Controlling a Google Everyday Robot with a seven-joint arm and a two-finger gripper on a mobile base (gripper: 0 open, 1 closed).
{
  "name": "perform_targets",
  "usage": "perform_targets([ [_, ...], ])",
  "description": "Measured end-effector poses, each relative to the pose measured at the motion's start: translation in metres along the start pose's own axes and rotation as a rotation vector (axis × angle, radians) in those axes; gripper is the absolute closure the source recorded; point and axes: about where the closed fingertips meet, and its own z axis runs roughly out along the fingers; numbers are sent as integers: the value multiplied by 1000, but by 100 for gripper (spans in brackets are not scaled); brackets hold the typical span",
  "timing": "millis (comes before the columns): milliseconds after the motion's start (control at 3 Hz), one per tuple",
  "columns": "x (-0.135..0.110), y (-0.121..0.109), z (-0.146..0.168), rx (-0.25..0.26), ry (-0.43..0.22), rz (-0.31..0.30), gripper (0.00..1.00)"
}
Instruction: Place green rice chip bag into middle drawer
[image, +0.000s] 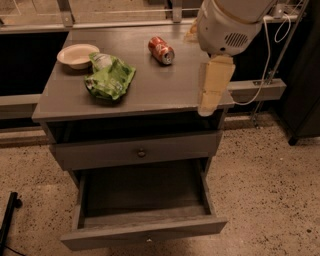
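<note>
Your gripper (207, 104) hangs off the white arm housing (227, 25) at the right front corner of the grey cabinet top (165, 85), tip pointing down, level w/ the front edge. Open or closed: can't tell from this view. It holds nothing you can see and is well apart from the bag.

Green rice chip bag (110, 77) lies flat on the left half of the top, nothing gripping it. Long axis runs approx. back-to-front, tilted a little. The whitish end points to the rear, just beside the cream bowl (77, 54); whether they touch, can't tell. The green bulk points toward the front edge, stopping short of it.

Red soda can (161, 50) lies on its side near the centre rear, apart from the bag and between it and the arm.

Below the top: drawer front w/ round knob (141, 153), pushed in. Under that, the middle drawer (145, 234) is pulled out toward you, dark floor exposed, side boards and front board visible.
</note>
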Motion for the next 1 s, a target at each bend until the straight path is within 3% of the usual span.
perform_targets([
  [333, -7, -7, 10, 8, 28, -100, 0],
  [667, -23, -28, 43, 12, 28, -283, 0],
  [1000, -48, -40, 85, -1, -43, -484, 0],
])
